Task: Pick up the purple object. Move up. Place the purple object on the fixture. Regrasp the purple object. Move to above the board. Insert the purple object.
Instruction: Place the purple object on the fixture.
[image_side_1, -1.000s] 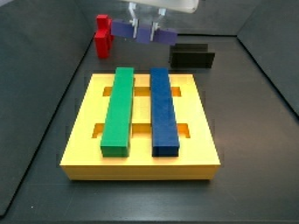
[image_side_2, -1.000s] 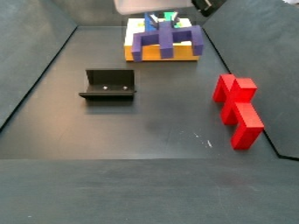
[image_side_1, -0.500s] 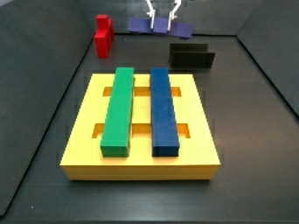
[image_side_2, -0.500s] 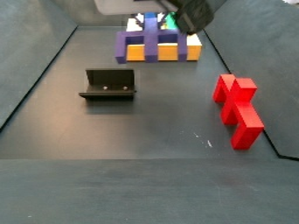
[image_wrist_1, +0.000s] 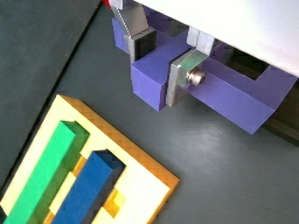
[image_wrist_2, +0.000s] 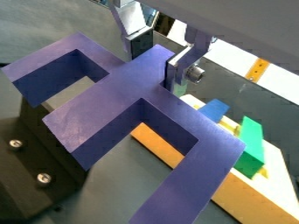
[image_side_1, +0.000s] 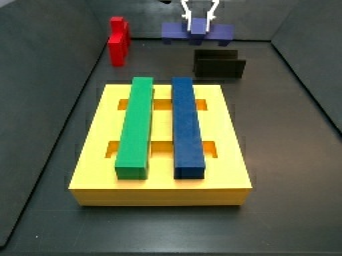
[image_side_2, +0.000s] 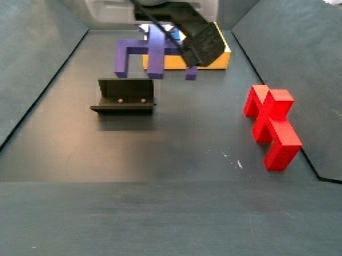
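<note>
My gripper (image_wrist_1: 162, 58) is shut on the purple object (image_wrist_1: 211, 86), an E-shaped piece with a short stub at the back, which also shows in a wrist view (image_wrist_2: 128, 105). The fingers clamp its stub. In a side view the gripper (image_side_2: 166, 40) holds the purple object (image_side_2: 138, 52) in the air above and behind the dark fixture (image_side_2: 123, 97). In a side view the gripper (image_side_1: 201, 18) and purple object (image_side_1: 190, 30) hang above the fixture (image_side_1: 219, 65). The yellow board (image_side_1: 163, 140) carries a green bar (image_side_1: 134, 127) and a blue bar (image_side_1: 187, 127).
A red piece (image_side_2: 271, 124) lies on the dark floor; it also shows in a side view (image_side_1: 118, 40). The board's corner shows in a wrist view (image_wrist_1: 82, 175). Dark walls enclose the floor.
The gripper has carried the purple object away from the board toward the fixture, and now hangs above it.
</note>
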